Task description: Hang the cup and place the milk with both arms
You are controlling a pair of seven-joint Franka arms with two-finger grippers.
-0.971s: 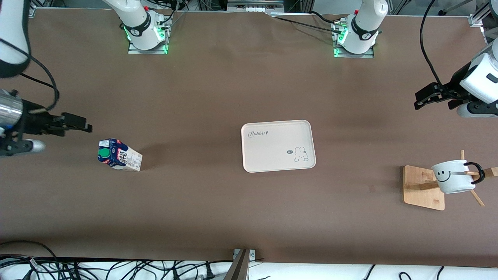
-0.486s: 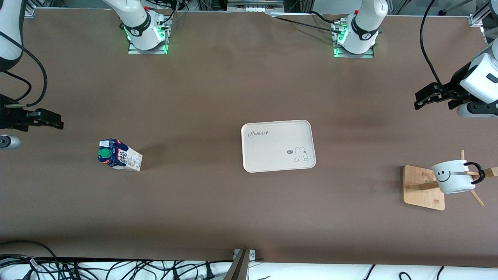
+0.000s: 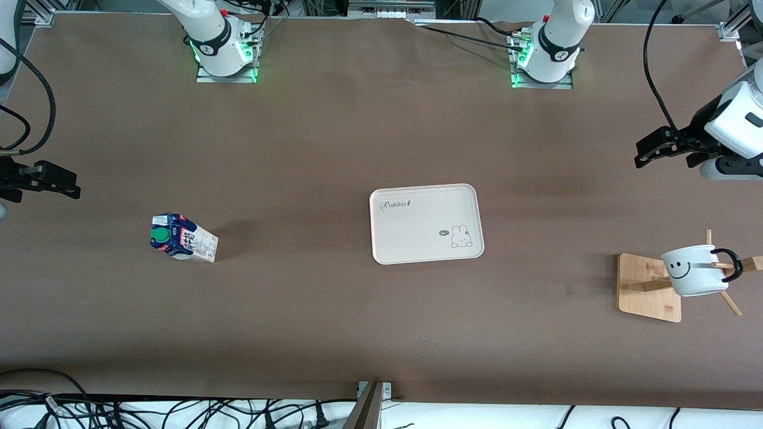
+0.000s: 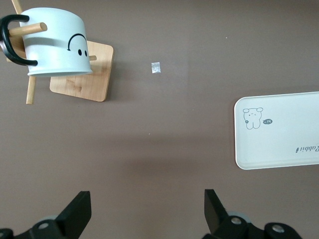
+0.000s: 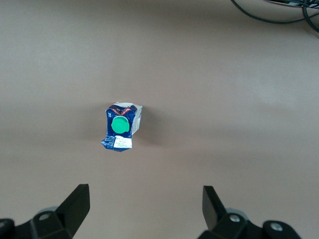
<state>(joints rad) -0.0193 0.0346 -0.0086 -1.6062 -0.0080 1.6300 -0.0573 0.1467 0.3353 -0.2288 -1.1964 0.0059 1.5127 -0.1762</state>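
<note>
The white smiley cup (image 3: 694,271) hangs by its black handle on a peg of the wooden rack (image 3: 648,287) at the left arm's end of the table; it also shows in the left wrist view (image 4: 56,42). The blue and white milk carton (image 3: 182,237) with its green cap stands on the table toward the right arm's end, apart from the tray; it also shows in the right wrist view (image 5: 121,127). My left gripper (image 3: 647,149) is open and empty, raised above the table. My right gripper (image 3: 65,185) is open and empty, at the table's edge.
A cream tray (image 3: 425,223) with a rabbit drawing lies at the table's middle and shows in the left wrist view (image 4: 279,130). A small scrap (image 4: 156,68) lies on the brown table between the rack and the tray. Cables lie along the table's edge nearest the front camera.
My right gripper has drawn back from beside the milk carton toward the right arm's end of the table. The left arm, cup, carton and tray have not moved.
</note>
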